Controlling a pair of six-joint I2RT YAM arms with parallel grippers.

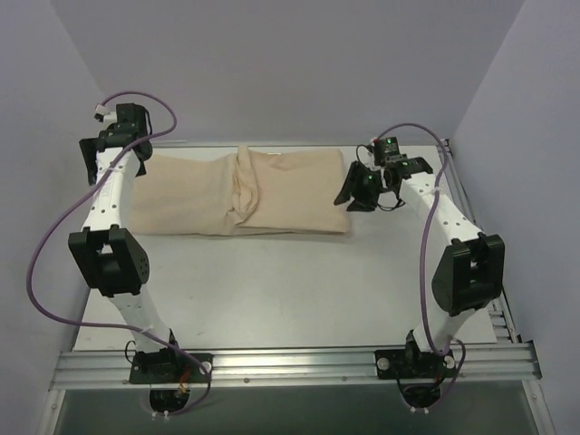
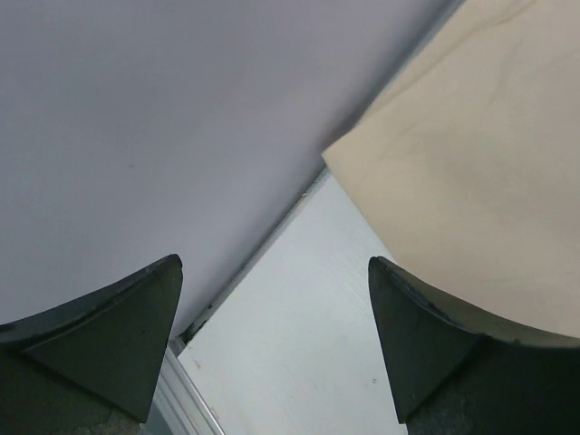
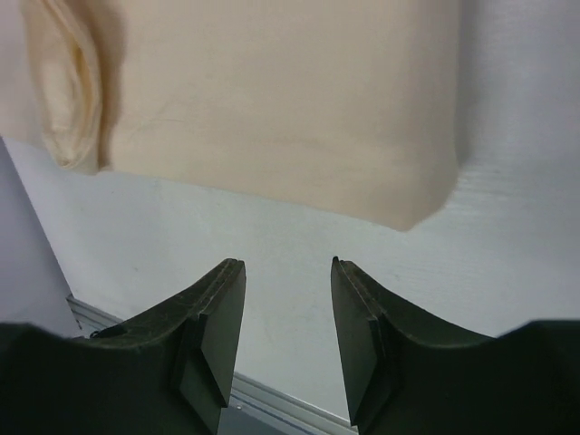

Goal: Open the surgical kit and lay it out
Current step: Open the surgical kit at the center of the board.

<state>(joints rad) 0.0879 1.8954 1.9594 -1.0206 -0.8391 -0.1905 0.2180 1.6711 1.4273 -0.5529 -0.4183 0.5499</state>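
Left pincer (image 2: 274, 270) beside left-right cloth wrap (image 1: 240, 192)

Beige cloth wrap (image 1: 272, 195) lies flat, folded shut, at the desk's (image 1: 299, 290) far side. A bunched crease (image 1: 243, 186) crosses it near the middle.

White table (image 1: 272, 290), one wrap (image 1: 272, 195)
It lies folded across the far half, a bunched crease near its middle.
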